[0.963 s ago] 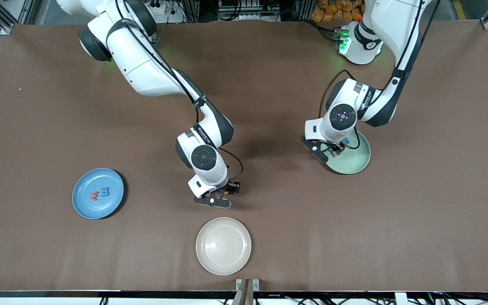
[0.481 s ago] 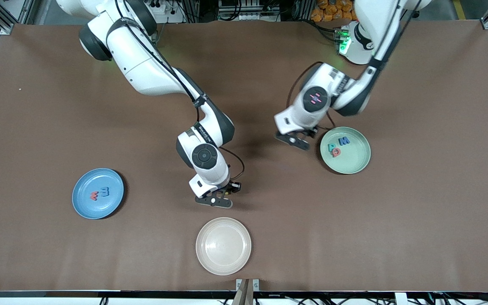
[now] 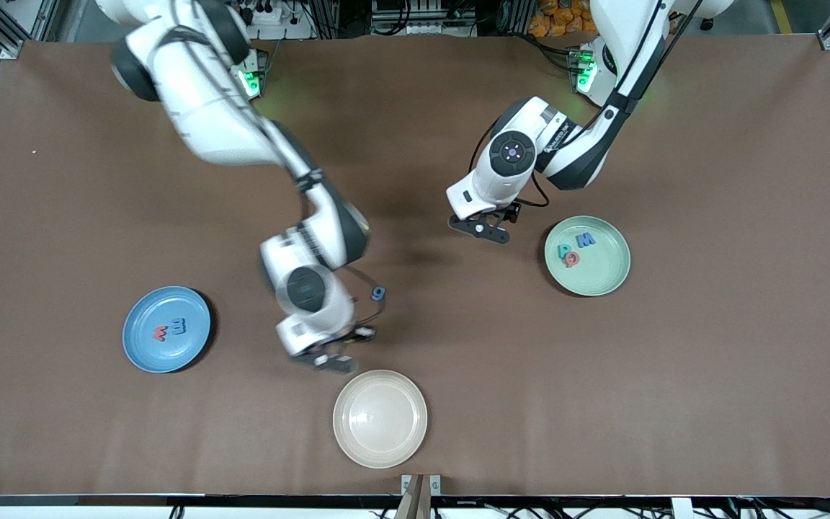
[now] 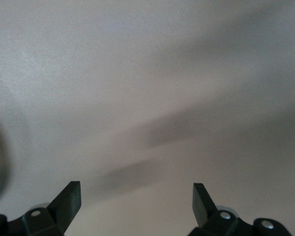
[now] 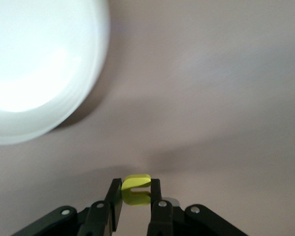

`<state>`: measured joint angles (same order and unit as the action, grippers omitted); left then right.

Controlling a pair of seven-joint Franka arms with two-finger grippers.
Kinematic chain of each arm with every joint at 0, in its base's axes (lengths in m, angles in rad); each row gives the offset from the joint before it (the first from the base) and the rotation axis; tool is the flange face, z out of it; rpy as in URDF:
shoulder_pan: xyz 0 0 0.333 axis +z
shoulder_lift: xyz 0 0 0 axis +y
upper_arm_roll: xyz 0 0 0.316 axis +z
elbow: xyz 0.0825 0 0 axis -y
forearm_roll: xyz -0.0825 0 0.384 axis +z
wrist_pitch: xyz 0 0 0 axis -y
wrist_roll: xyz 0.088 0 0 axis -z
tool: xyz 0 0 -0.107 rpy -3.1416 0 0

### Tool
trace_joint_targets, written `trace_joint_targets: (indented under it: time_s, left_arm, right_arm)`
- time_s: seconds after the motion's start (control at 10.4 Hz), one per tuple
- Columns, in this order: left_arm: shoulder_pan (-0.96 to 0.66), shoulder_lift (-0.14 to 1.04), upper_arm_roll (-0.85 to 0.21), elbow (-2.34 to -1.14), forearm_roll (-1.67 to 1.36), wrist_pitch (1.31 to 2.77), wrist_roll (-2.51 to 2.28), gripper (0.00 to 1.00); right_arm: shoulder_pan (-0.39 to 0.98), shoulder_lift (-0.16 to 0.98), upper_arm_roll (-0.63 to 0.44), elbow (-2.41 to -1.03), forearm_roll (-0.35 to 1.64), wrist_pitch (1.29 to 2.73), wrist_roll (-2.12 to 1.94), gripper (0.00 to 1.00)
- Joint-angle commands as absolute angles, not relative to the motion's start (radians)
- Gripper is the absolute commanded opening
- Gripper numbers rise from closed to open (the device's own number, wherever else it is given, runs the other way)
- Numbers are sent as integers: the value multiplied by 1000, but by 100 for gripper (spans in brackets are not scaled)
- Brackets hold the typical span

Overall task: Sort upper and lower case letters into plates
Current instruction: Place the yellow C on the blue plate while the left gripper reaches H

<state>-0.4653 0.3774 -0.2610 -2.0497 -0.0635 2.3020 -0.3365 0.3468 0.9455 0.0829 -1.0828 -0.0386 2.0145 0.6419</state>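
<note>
My right gripper hangs over bare table just above the cream plate and is shut on a small yellow letter, gripped between its fingers. The yellow letter does not show in the front view. A small blue letter lies on the table beside the right arm's wrist. The mint green plate holds a teal letter, a red letter and a blue letter. The blue plate holds a red letter and a blue letter. My left gripper is open and empty over bare table beside the mint plate.
A cream-white plate stands empty near the front edge, close to my right gripper, and shows bright in the right wrist view. Brown table surface spreads round the plates.
My left gripper has left the mint plate and moved toward the table's middle, leaving three letters there. My right arm has swung toward the blue plate's end, uncovering the blue letter on the table.
</note>
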Motion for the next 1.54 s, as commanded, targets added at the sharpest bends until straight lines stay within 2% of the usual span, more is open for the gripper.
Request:
trace_joint_targets:
  time_s: [0.0, 0.19, 0.58, 0.67, 0.77, 0.87, 1.25, 1.44]
  left_arm:
    - [-466, 388, -265, -2023, -83, 2290, -363, 100]
    - [-543, 446, -265, -1933, -113, 2293, -472, 100]
    - [-666, 705, -259, -1576, 38, 2325, -543, 100]
    - [-690, 750, -259, -1522, 79, 2338, -540, 100]
    - [-728, 780, -253, -1502, 128, 2392, -540, 100]
    - [-751, 811, -253, -1500, 190, 2487, -537, 100]
    - [-814, 894, -253, -1468, 326, 2730, -513, 100]
    - [-815, 922, -253, -1465, 379, 2755, -460, 100]
  right_arm:
    - [166, 867, 149, -1114, -31, 1874, 456, 0]
    - [94, 832, 108, -1140, -122, 1790, 280, 0]
    - [-49, 744, 107, -1386, -192, 1974, 55, 0]
    - [-48, 721, 107, -1443, -192, 2012, 60, 7]
    - [-45, 715, 109, -1445, -190, 1999, 70, 77]
    - [-46, 712, 110, -1436, -190, 1968, 68, 100]
    - [-71, 690, 120, -1408, -180, 1941, 55, 100]
    - [-74, 677, 120, -1407, -178, 1907, 58, 100]
